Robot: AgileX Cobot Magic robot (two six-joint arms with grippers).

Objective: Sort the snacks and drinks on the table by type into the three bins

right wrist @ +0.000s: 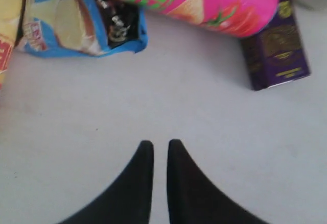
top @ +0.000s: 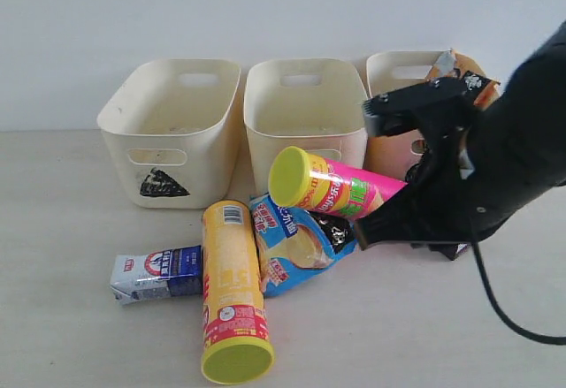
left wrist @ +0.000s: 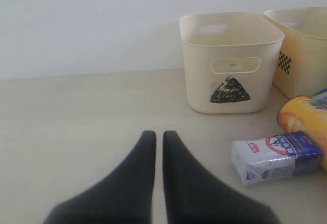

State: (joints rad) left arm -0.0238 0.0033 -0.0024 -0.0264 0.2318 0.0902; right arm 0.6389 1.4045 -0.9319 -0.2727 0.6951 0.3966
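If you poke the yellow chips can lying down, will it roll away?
Probably: the yellow chip cylinder lies on its round side on the flat beige table, so a sideways push should roll it. The white-blue carton beside it might block it that way. It looks stiff, unlikely to squash.

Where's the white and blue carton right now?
The carton lies on the table at the exterior view's left, beside the yellow chip can, in front of the triangle bin.

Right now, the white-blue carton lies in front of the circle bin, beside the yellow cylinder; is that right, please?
Not quite: the bin behind the carton bears a triangle, not a circle, as the left wrist view shows. The carton does lie beside the yellow cylinder.
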